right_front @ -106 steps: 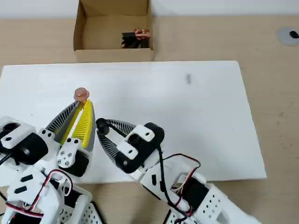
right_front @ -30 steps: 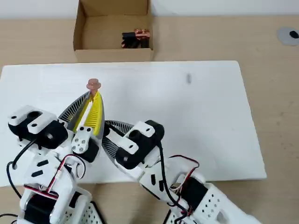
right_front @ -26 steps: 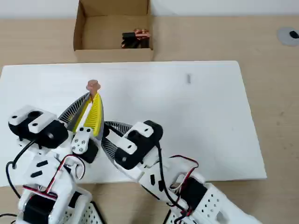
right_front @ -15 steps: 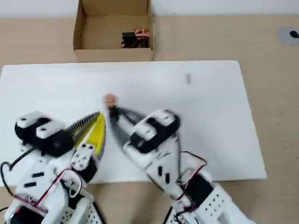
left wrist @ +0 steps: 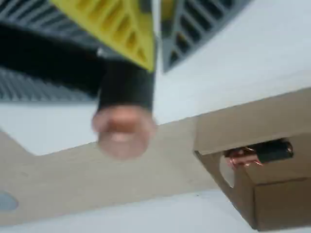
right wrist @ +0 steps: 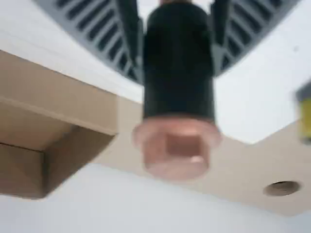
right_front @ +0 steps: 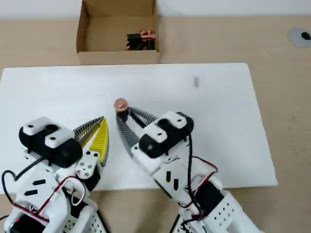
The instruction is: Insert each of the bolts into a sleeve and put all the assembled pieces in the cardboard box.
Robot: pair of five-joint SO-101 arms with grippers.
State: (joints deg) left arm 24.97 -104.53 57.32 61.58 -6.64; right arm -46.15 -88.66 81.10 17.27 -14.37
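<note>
Inserted within the last second: bolt out of the left gripper [right_front: 102, 119] into the sleeve in the right gripper [right_front: 124, 116]. Now clamped round the black sleeve, copper head toward the top, just left of centre in the high view. Left gripper drawn back to lower left, apart from it; open or closed, cannot tell. Left to do, probably: the carry to the cardboard box [right_front: 104, 34] at upper left, beside pieces [right_front: 142, 40] already inside.

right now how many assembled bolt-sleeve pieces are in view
More than 2: one assembled piece in the right gripper, several in the cardboard box, where more may be hidden.
</note>
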